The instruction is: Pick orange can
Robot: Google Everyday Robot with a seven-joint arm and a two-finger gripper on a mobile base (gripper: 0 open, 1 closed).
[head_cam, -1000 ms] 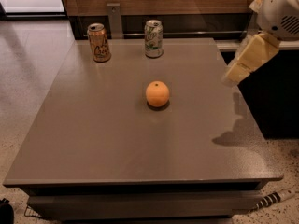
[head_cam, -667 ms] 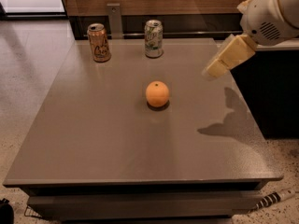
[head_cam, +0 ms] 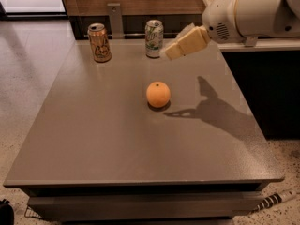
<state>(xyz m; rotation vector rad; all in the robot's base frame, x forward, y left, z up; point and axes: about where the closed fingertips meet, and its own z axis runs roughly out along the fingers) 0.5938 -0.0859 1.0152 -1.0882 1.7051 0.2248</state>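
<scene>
The orange can (head_cam: 99,42) stands upright at the far left of the grey table (head_cam: 103,139). It is copper-orange with dark markings and a silver top. My gripper (head_cam: 169,54) reaches in from the upper right on a white arm and hangs above the table, just right of the white-and-green can (head_cam: 153,38). It is well to the right of the orange can and holds nothing.
A round orange fruit (head_cam: 158,94) lies near the table's middle, below the gripper. The arm's shadow (head_cam: 211,109) falls right of the fruit. A dark counter (head_cam: 262,78) stands to the right. A wooden wall with a metal bracket (head_cam: 114,18) stands behind the cans.
My gripper has moved left and a little back over the table, from the right edge to beside the white-and-green can. The cans and the fruit have not moved.
</scene>
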